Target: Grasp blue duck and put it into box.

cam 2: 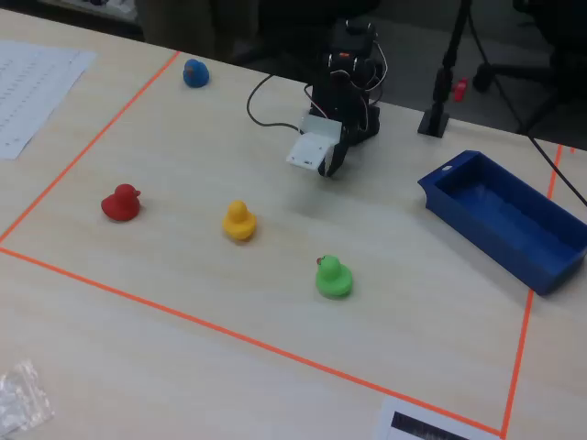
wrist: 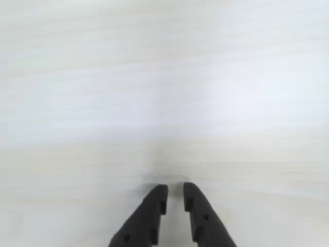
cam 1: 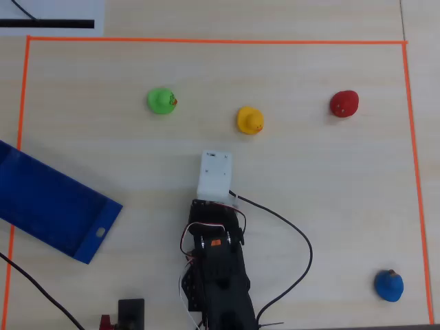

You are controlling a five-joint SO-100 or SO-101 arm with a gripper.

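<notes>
The gripper [wrist: 175, 191] hangs over bare table [wrist: 164, 77], fingers nearly together, holding nothing. The blue duck [cam 1: 388, 284] sits well apart from the box [cam 1: 48, 206]. No readable writing shows.

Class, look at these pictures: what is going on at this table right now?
A small robot arm sits folded near its base, its gripper nearly closed, empty and above bare table. Nothing has been picked up yet. The blue duck sits alone in a corner of the orange-taped area, apart from the arm. The green duck, yellow duck and red duck stand in a loose row. The box is empty.
</notes>
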